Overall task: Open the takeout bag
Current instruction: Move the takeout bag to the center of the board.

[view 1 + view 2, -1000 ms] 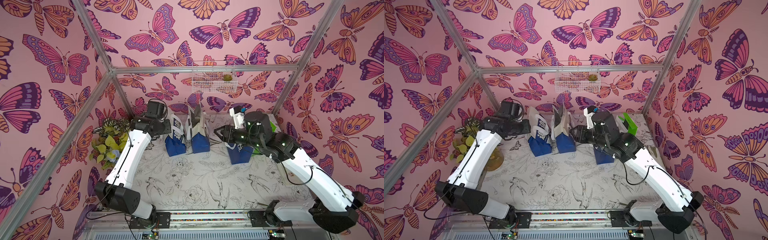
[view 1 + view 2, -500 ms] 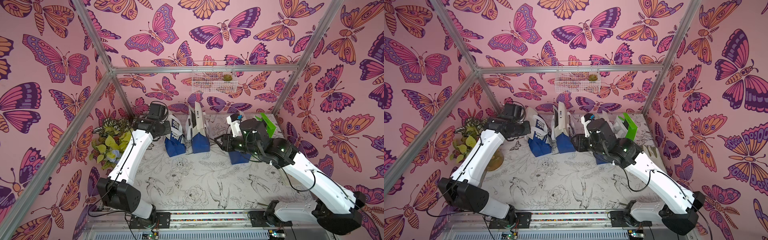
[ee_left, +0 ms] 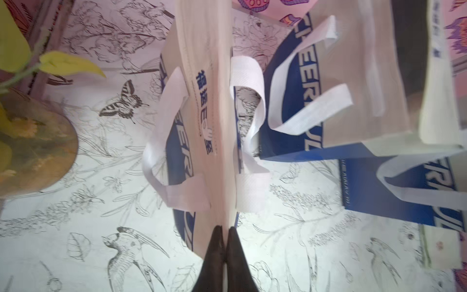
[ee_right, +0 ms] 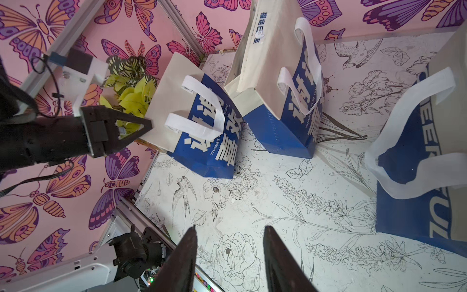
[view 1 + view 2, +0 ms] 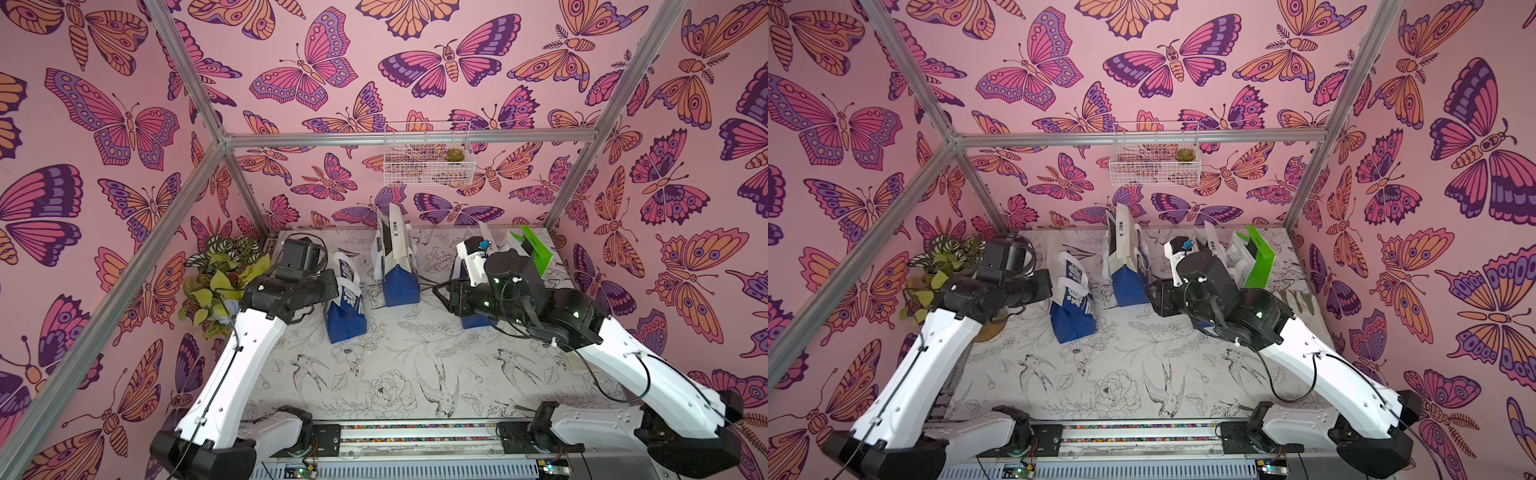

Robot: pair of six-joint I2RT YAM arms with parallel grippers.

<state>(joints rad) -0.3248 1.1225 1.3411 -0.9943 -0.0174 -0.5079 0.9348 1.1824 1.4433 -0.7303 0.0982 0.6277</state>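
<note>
The takeout bag (image 5: 347, 303) (image 5: 1073, 309) is white above and blue below, with white handles. It stands at the left of the mat with its mouth pressed flat. My left gripper (image 5: 332, 286) (image 5: 1049, 287) (image 3: 225, 230) is shut on the bag's folded top edge (image 3: 222, 141). In the right wrist view the left gripper (image 4: 150, 124) meets the bag (image 4: 174, 101) at its upper corner. My right gripper (image 5: 437, 287) (image 5: 1151, 291) (image 4: 230, 228) is open and holds nothing. It hovers over bare mat between the middle and right bags.
A second bag (image 5: 397, 266) stands upright at the back middle. A third bag (image 5: 473, 321) is mostly hidden behind my right arm. A green box (image 5: 536, 253) stands at the back right, a potted plant (image 5: 224, 282) at the left, and a wire basket (image 5: 428, 156) on the back wall.
My left gripper's jaws have shut on the bag's top edge. My right arm has shifted slightly lower and toward the front, its jaws still apart.
</note>
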